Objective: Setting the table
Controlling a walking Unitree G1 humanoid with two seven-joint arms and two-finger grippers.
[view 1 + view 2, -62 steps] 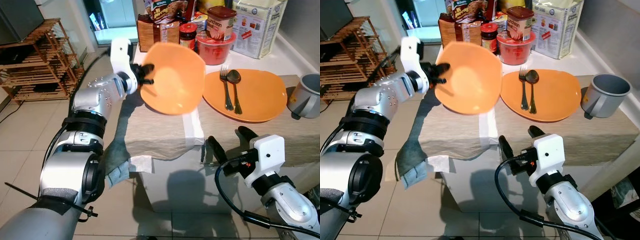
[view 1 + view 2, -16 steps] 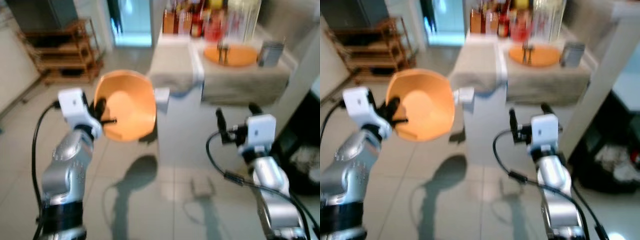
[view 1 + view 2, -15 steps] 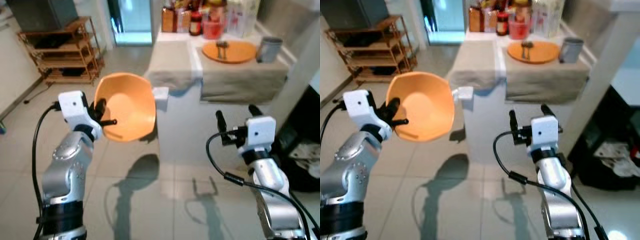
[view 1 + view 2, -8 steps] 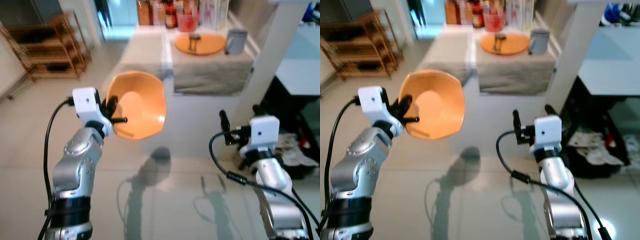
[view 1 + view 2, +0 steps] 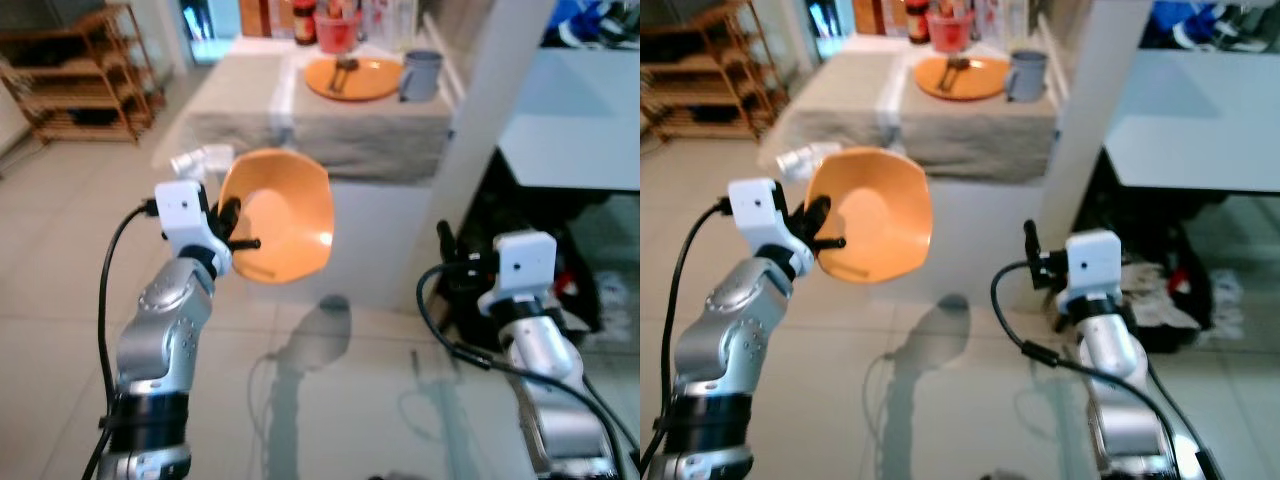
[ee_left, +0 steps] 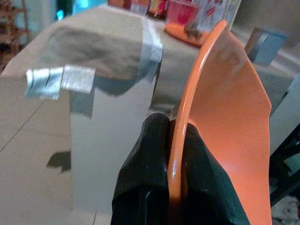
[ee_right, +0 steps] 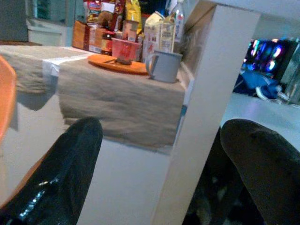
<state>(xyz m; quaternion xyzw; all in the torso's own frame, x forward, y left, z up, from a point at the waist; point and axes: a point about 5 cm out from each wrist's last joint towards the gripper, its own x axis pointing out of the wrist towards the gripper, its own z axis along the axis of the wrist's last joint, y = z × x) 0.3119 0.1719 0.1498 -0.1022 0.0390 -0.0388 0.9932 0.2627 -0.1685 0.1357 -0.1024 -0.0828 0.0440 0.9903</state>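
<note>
The left gripper (image 6: pixel 166 154) is clamped on the rim of an orange bowl (image 5: pixel 285 215), held tilted above the tiled floor (image 5: pixel 60 330). The right gripper (image 7: pixel 159 150) hangs with fingers apart, holding nothing. Well beyond both, an orange plate (image 5: pixel 352 78) and grey mug (image 5: pixel 419 75) sit on the cloth-covered counter (image 5: pixel 330 135).

Left end effector (image 6: pixel 168 140) clamped, right end effector (image 7: pixel 159 154) spread

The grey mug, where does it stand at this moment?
The mug stands on the cloth-covered table ahead, at its right end, just right of the orange plate.
</note>
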